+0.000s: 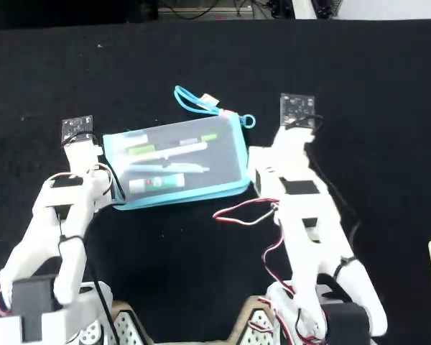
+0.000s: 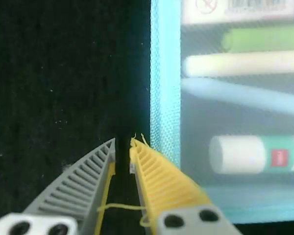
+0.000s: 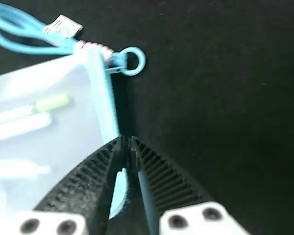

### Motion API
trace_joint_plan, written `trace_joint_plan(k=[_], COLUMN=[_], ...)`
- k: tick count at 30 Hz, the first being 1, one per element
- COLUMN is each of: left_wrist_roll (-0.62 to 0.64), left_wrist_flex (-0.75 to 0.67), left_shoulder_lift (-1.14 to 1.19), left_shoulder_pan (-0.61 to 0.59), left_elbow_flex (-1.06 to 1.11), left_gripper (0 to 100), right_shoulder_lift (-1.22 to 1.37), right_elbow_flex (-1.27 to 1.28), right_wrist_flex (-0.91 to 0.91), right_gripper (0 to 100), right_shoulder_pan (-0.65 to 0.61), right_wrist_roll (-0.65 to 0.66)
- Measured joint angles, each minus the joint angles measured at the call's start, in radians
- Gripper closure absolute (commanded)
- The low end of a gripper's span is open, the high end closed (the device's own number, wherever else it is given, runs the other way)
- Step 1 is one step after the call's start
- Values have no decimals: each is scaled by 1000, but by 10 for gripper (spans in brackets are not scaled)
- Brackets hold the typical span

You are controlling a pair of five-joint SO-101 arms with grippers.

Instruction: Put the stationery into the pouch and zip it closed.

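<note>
Pouch [image 1: 174, 162]: flat rectangle with a translucent front and woven turquoise border, at the centre of the high view on the black surface [image 1: 201, 266].
Contents: blue pen [image 2: 245, 95], green marker [image 2: 264, 39], white glue stick [image 2: 255, 154].
Zipper pull [image 3: 132, 61]: ring at the pouch's upper right corner.
Left hand [image 2: 122, 144]: ribbed fingers pressed together, holding nothing, just beside the left border.
Right hand [image 3: 126, 140]: pressed together at the right border; whether it grips the border cannot be told.

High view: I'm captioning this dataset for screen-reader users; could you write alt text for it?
A translucent blue-edged pouch holding pens and a glue stick lies on a black table, its ring zipper pull at one corner. The left gripper and right gripper sit at its opposite edges.
</note>
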Motion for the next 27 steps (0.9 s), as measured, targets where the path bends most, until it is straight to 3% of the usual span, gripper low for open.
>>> trace_joint_plan(k=[7,12,20,27], left_wrist_roll=[-48,-26,-14,-12], left_wrist_flex=[6,6,-175,-204], left_shoulder_lift=[175,149,-258,-597], left_shoulder_pan=[63,54,48,49], left_elbow_flex=[-130,-135,170,377], left_gripper=[936,936,936,936], right_shoulder_lift=[-11,-11,-55,-163], right_elbow_flex=[0,0,38,109], right_wrist_flex=[0,0,0,0], right_gripper=[983,983,983,986], right_shoulder_pan=[6,6,6,6], right_wrist_roll=[0,0,0,0])
